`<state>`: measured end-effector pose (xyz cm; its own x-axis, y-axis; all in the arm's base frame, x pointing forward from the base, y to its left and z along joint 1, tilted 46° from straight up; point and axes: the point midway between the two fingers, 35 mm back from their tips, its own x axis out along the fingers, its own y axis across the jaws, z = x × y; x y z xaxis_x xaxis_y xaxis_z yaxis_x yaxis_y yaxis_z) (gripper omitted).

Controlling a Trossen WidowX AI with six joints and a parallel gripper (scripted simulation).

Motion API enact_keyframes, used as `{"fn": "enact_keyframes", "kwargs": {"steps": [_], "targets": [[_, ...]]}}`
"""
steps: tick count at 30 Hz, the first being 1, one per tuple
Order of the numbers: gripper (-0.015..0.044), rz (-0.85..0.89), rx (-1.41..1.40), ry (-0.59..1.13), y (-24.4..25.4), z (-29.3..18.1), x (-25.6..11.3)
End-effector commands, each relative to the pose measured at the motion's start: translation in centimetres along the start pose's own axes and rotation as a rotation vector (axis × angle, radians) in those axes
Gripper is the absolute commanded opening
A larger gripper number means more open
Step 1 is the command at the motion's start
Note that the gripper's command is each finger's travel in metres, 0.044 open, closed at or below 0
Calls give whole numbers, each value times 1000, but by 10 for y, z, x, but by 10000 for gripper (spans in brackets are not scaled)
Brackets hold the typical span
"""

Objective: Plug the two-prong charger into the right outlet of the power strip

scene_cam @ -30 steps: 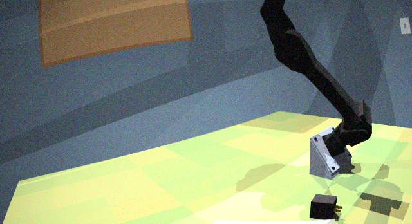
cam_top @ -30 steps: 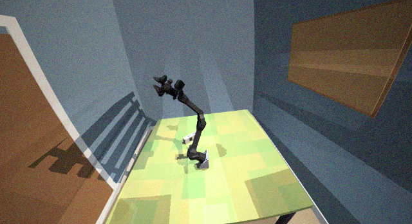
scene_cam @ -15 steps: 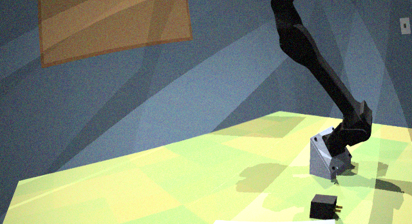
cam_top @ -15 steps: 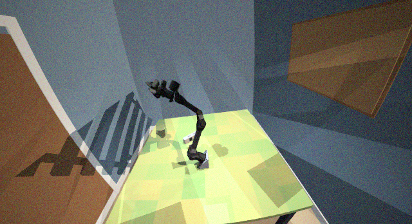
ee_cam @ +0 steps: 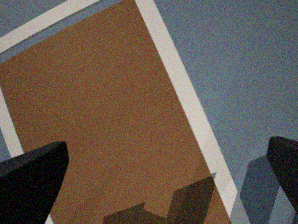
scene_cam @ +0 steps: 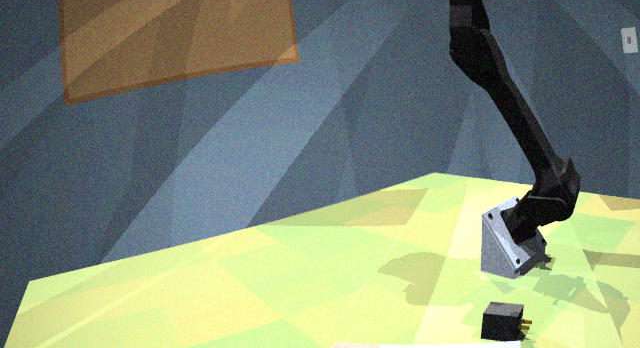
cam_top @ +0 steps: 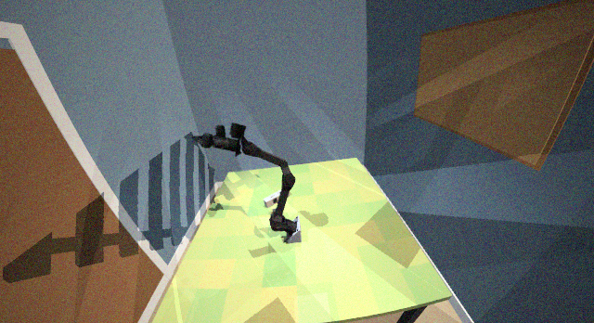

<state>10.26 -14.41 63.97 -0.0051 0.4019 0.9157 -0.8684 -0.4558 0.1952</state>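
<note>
The black charger (scene_cam: 502, 322) lies on the table in the exterior view, its two brass prongs pointing right. The white power strip (cam_top: 268, 202) (scene_cam: 450, 345) lies on the table behind the arm in the top view; only a sliver shows at the bottom edge of the exterior view, and its outlets cannot be made out. A dark patch beside the strip in the top view is too small to identify. My gripper (cam_top: 192, 136) (ee_cam: 168, 149) is open and empty, raised high and far to the left of the strip and charger. The exterior view does not show it.
The arm's grey wedge base (cam_top: 294, 236) (scene_cam: 497, 243) stands on the patterned table (cam_top: 334, 267) (scene_cam: 200, 298), close to the charger. A brown board (cam_top: 501, 82) (scene_cam: 175, 33) hangs on the wall. A brown door (cam_top: 37, 151) (ee_cam: 100, 100) with a pale frame fills much of the wrist view.
</note>
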Motion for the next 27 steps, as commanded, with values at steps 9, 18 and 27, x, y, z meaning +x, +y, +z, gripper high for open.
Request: {"fn": "enact_keyframes", "kwargs": {"steps": [9, 18, 27], "targets": [[440, -3, -333, 189, 22, -79, 24], [440, -6, -551, 331, 22, -135, 36], [440, -74, -586, 417, 8, -168, 32]]}}
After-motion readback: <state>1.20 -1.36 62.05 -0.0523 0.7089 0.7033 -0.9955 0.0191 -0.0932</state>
